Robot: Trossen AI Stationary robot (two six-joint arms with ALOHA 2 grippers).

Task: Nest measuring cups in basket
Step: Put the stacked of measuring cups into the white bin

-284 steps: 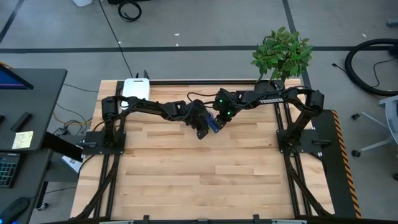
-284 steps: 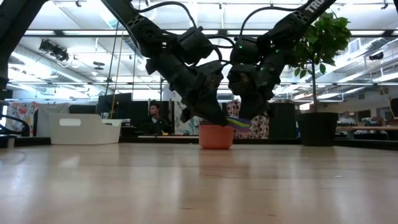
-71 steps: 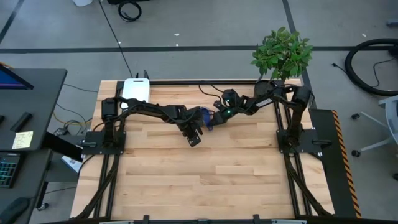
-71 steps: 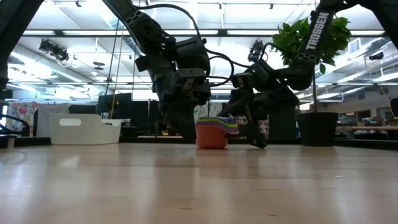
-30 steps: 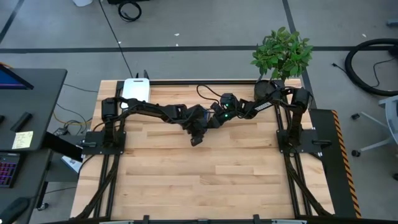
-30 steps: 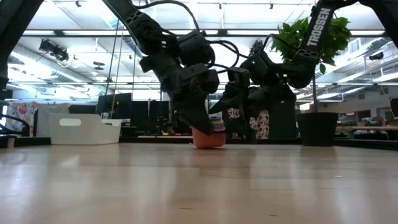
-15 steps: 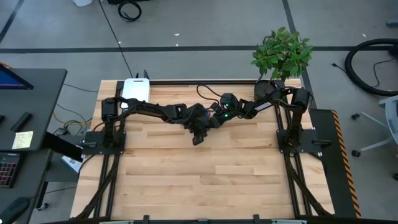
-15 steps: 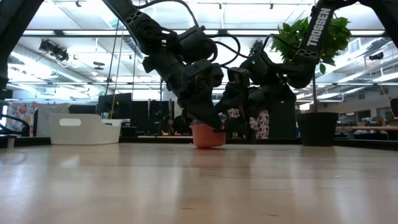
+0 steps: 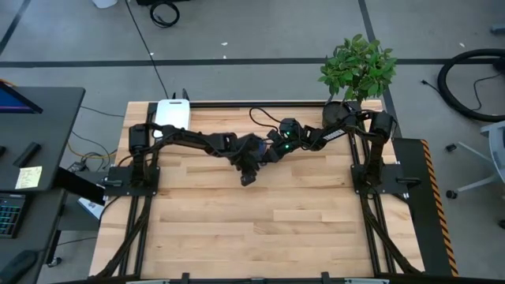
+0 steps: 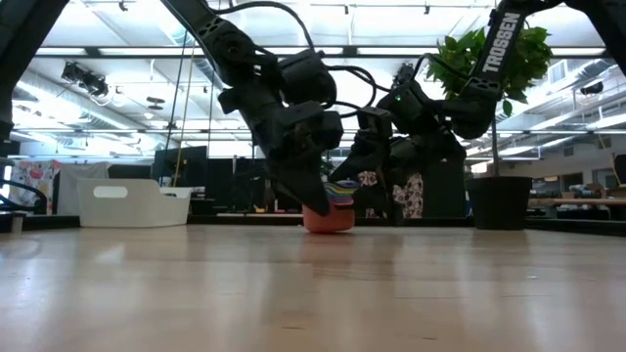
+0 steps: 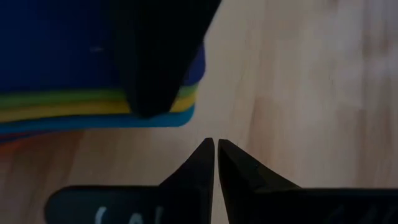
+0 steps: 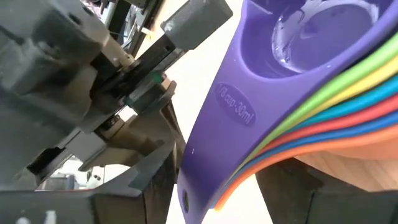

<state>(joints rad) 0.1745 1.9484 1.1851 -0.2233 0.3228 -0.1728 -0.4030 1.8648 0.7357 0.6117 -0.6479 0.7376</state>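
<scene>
Near the middle of the table's (image 9: 260,229) far edge, the nested stack of measuring cups (image 10: 333,207) stands between two arms. The left gripper (image 11: 215,155), fingers pinched together and empty, rests beside the stack, while the right gripper (image 12: 214,180) straddles the stacked handles with fingers spread. The white basket (image 10: 134,202) sits at the far-left corner.

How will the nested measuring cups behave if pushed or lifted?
Probably light: the cups look like thin plastic. Their handles lie stacked together, but the stack may loosen if lifted by one. It sits low on the table, likely sliding rather than tipping.
</scene>
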